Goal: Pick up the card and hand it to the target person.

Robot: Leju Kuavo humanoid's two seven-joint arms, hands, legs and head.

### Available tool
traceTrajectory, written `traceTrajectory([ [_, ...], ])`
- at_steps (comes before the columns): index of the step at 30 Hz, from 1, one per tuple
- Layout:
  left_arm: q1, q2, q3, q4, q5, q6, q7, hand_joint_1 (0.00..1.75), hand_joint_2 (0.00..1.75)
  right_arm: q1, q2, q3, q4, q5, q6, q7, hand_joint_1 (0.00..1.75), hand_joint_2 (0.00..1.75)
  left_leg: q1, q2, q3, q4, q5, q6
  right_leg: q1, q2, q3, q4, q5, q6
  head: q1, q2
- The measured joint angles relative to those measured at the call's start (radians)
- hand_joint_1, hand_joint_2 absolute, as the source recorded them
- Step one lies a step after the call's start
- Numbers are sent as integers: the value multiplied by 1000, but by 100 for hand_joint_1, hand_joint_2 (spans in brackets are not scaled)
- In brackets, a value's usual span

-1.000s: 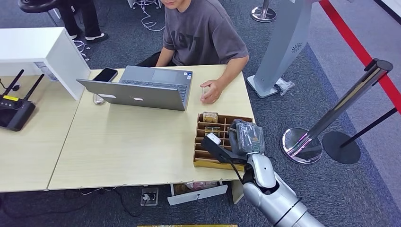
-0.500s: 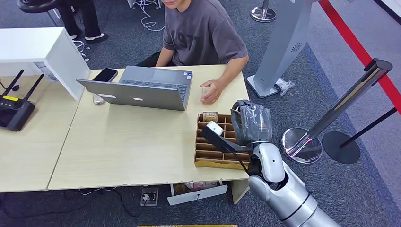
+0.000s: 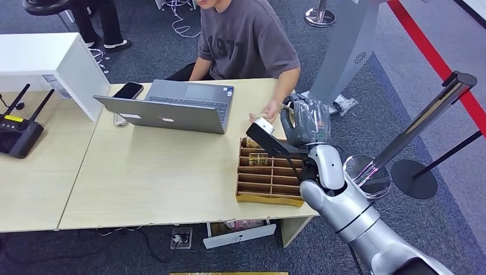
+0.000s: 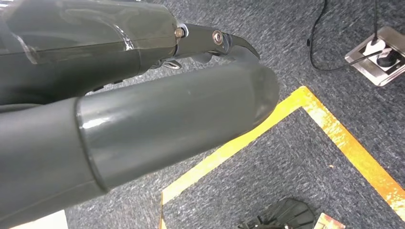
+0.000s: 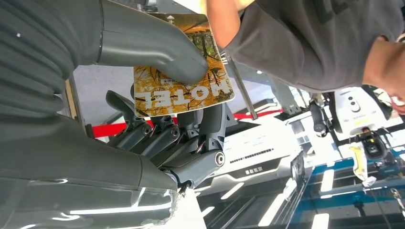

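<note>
- Card [image 5: 184, 81] clamped by right hand [image 3: 306, 123] thumb/fingers; hand has risen off wooden tray [image 3: 269, 197], now beside person's hand [image 3: 270, 109].
- Handover imminent.
- Left hand [image 4: 143, 109]: open, empty.

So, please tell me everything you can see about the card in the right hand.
The card is a thin, flat, glossy rectangle with rounded corners, printed with a yellow-orange autumn tree scene and the word HOTEL in white letters, shown upside down in the right wrist view. The right hand holds it up off the table: the thumb presses on its printed face and dark fingers support it from behind. It is raised toward the seated person, close to their arm.
</note>
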Motion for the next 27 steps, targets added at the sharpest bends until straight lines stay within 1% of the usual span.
traceTrajectory([
  [5,-6,0,-3,-2,-15,0,7,0,0,-56,34,0,192,-29,-75,-56,146,175,0,-1,0,0,0,0,0,0,0,0,0,0,0,0],
  [11,-13,-1,-8,-2,-27,-1,15,0,0,-109,79,0,401,-35,-111,-83,146,175,0,-1,0,0,0,0,0,0,-1,0,0,0,0,0],
  [18,-14,-2,-10,-2,-35,-2,19,0,0,-132,109,0,517,-38,-143,-99,146,175,0,0,0,0,0,0,0,0,0,0,0,0,0,0],
  [20,-14,-2,-10,-2,-37,-1,19,0,0,-132,114,0,529,-39,-163,-105,140,175,0,0,0,0,0,0,0,0,0,0,0,0,0,0],
  [21,-14,-2,-10,-2,-38,-1,20,0,0,-132,116,0,535,-39,-173,-107,135,175,0,0,0,0,0,0,0,0,0,0,0,0,0,0],
  [22,-14,-2,-10,-2,-39,-1,21,0,0,-132,118,0,540,-39,-183,-109,126,175,0,0,0,0,0,0,0,0,0,0,0,0,0,0],
  [23,-14,-2,-10,-2,-39,-1,21,0,0,-132,119,0,545,-40,-190,-110,105,175,0,0,0,0,0,0,0,0,0,0,0,0,0,0],
  [25,-14,-2,-10,-2,-39,-1,22,0,0,-132,123,0,554,-40,-195,-111,45,175,0,0,0,0,0,0,0,0,0,0,0,0,0,0],
  [26,-14,-2,-10,-2,-39,-1,22,0,0,-132,126,0,559,-40,-194,-112,19,175,0,0,0,0,0,0,0,0,0,0,0,0,0,0],
  [27,-14,-2,-10,-2,-39,-1,22,0,0,-132,128,0,564,-39,-193,-112,5,175,0,0,0,0,0,0,0,0,0,0,0,0,0,0],
])
